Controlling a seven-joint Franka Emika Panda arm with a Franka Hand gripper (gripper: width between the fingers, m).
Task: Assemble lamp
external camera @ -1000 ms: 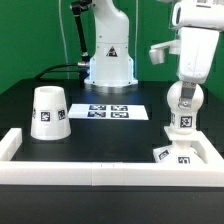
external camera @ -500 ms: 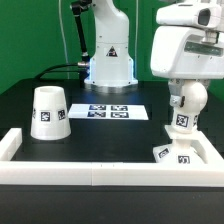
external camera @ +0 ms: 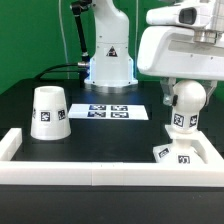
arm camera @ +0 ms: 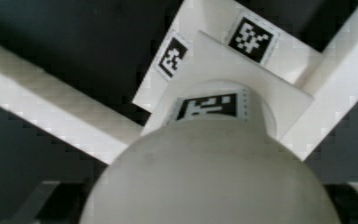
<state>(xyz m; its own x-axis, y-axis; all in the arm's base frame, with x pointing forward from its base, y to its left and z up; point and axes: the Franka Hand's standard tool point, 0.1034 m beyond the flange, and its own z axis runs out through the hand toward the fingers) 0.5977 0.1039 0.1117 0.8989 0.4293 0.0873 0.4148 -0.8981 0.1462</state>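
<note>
My gripper [external camera: 183, 88] is shut on the white ball-shaped bulb [external camera: 184, 100], neck down with a tag on the neck. It sits in the small square tagged base [external camera: 177, 153], which lies in the border's corner at the exterior view's right. In the wrist view the bulb [arm camera: 202, 160] fills the middle between my dark fingers [arm camera: 44, 200], and the base [arm camera: 243, 48] lies beyond its neck. The cone-shaped shade [external camera: 48, 112] stands wide end down at the exterior view's left.
The marker board [external camera: 108, 111] lies flat in the middle of the black table. A long white border [external camera: 95, 174] runs along the front and up both sides. The arm's own base [external camera: 109, 55] stands at the back.
The arm's hand has turned in place and looms larger. The bulb has stayed almost in place in the base, still held.
</note>
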